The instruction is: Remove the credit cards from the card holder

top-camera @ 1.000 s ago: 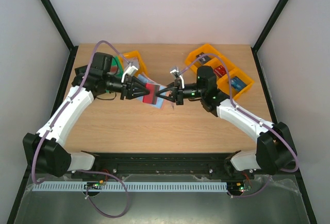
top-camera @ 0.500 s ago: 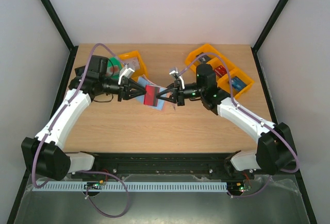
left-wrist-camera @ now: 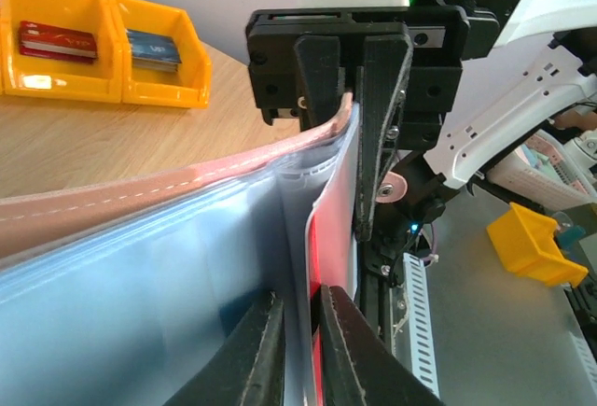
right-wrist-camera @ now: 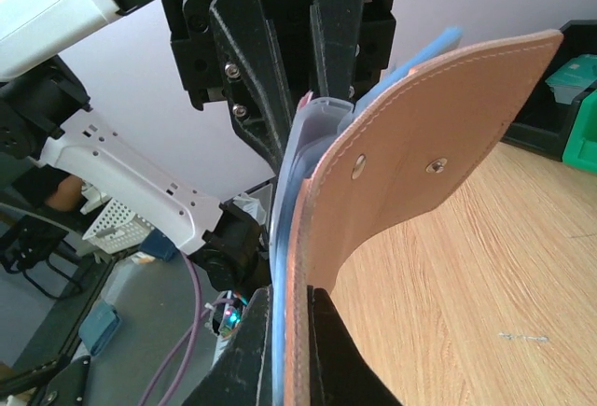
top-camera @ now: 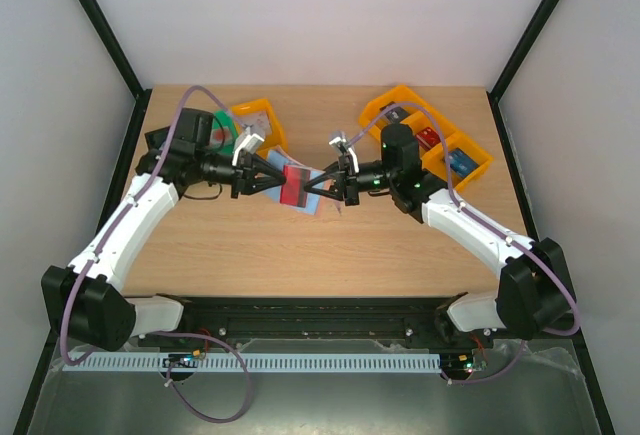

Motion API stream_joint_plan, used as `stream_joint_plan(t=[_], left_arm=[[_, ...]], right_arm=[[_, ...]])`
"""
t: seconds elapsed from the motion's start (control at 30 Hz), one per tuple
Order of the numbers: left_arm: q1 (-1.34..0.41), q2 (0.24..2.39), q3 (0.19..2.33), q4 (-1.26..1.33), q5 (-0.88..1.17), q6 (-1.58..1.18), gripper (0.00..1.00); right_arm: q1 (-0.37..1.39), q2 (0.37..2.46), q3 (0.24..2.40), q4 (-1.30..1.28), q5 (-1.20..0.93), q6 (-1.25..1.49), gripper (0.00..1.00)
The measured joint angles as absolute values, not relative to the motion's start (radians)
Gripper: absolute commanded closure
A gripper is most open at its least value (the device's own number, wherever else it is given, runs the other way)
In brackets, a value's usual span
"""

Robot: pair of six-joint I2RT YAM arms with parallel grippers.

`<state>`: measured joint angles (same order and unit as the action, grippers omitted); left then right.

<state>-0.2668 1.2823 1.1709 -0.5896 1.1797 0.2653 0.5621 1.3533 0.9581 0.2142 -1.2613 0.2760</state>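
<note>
Wooden counter (top-camera: 330, 245): carries the bins, with both arms reaching in over it from the near edge.
Orange bins (top-camera: 445, 155): far right, joined in a row with small cards inside, well apart from the holder.
Orange bin (top-camera: 262, 118) and green bin (top-camera: 228, 131): far left, behind the left arm.
Card holder (top-camera: 311, 202): tan outside, light blue inside, held above the counter's centre, spread open between the two sets of jaws.
Credit card (top-camera: 295, 184): red and whitish, in the holder's left panel.
Right jaws: pressed together on the holder's right flap, over tan leather and blue lining.
Left jaws: almost together, pinching the credit card's edge along with its clear sleeve.
</note>
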Motion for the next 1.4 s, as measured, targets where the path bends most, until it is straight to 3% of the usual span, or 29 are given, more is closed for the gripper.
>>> stream_joint_plan(t=[0.2,0.37,0.43,0.5,0.7,0.87,1.0,1.07,1.1,1.27,1.4], left_arm=[[-0.314,1.290,1.171,-0.588,1.183,0.267,0.97],[-0.316,1.292,1.172,-0.590,1.208,0.274,0.98],[-0.316,1.292,1.171,-0.595,1.214,0.282,0.98],[-0.316,1.292,1.172,-0.600,1.220,0.290,0.98],[-0.278,1.292,1.170,-0.596,1.226,0.271,0.98],[-0.259,1.292,1.169,-0.580,1.228,0.248,0.98],[-0.259,1.292,1.169,-0.568,1.231,0.237,0.98],[-0.259,1.292,1.168,-0.564,1.232,0.233,0.98],[-0.259,1.292,1.166,-0.563,1.232,0.230,0.98],[-0.259,1.291,1.164,-0.559,1.236,0.224,0.98],[-0.258,1.291,1.161,-0.554,1.232,0.216,0.91]], right_arm=[[0.562,1.353,0.958,0.215,-1.273,0.282,0.98],[0.559,1.353,0.958,0.215,-1.275,0.285,0.97],[0.558,1.353,0.958,0.215,-1.277,0.284,0.79],[0.559,1.353,0.958,0.215,-1.275,0.284,0.67],[0.559,1.352,0.958,0.227,-1.257,0.273,0.61],[0.559,1.352,0.958,0.240,-1.247,0.285,0.71],[0.559,1.353,0.948,0.305,-1.225,0.348,0.74],[0.559,1.360,0.942,0.347,-1.214,0.386,0.85],[0.559,1.362,0.941,0.359,-1.209,0.396,0.97],[0.559,1.372,0.933,0.405,-1.188,0.439,0.98],[0.554,1.370,0.928,0.406,-1.172,0.435,0.98]])
